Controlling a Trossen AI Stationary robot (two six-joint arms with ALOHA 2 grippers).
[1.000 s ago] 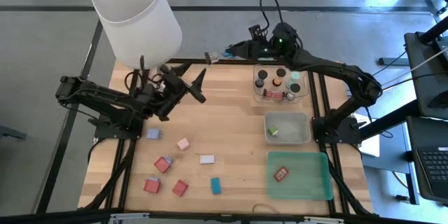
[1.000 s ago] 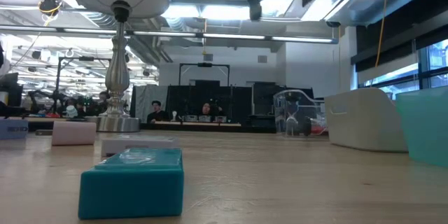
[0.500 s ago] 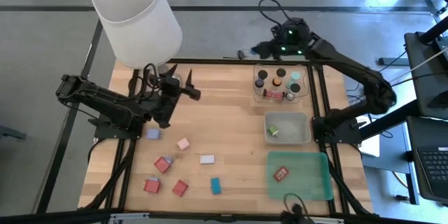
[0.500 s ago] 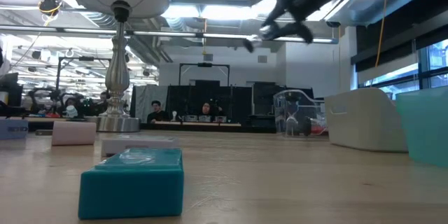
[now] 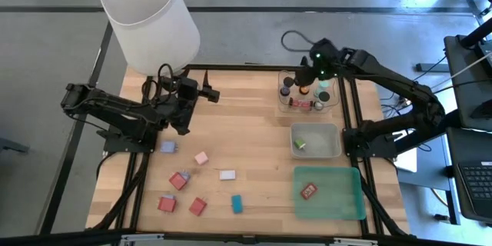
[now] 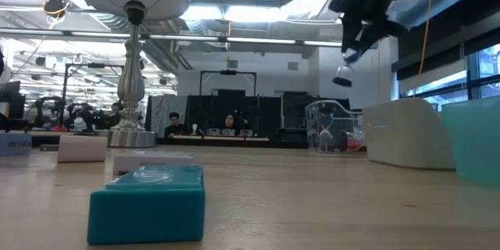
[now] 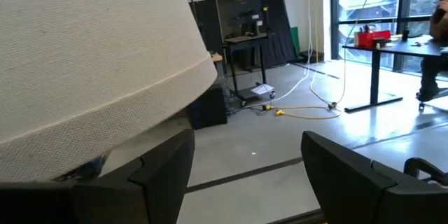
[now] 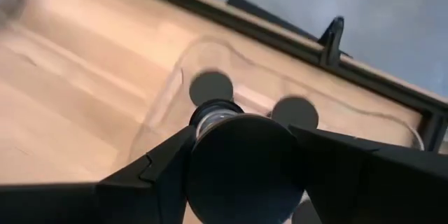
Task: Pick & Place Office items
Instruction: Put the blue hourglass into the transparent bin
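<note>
A: What is being held, and why there?

B: A clear sand timer with black end caps is clamped between the fingers of the right end effector [image 5: 310,73], which hangs above the clear tray [image 5: 309,91] at the far right of the counter [image 5: 246,134]. Several capped cylinders stand upright in that tray already, so it is judged that this one is to be set among them.

A: And the other arm?

B: The left end effector [image 5: 209,92] is held clear of the work at the far left, beside the lamp [image 5: 150,19], with its fingers apart and nothing between them. The lampshade fills much of its wrist view.

A: Where is the remainder of the task's material?

B: Small blocks lie loose on the near left of the counter: a lavender block [image 5: 167,147], a pink block [image 5: 201,157], a white block [image 5: 227,174], three red blocks [image 5: 179,181] and a teal block [image 5: 237,204]. One small piece lies in the grey tray [image 5: 315,141], and one red piece in the green tray [image 5: 329,193].

A: The surface and the room?

B: A pale wooden top on a black frame is seen, on grey floor. Beyond it a workshop with ceiling lights and people seated far off is shown.
</note>
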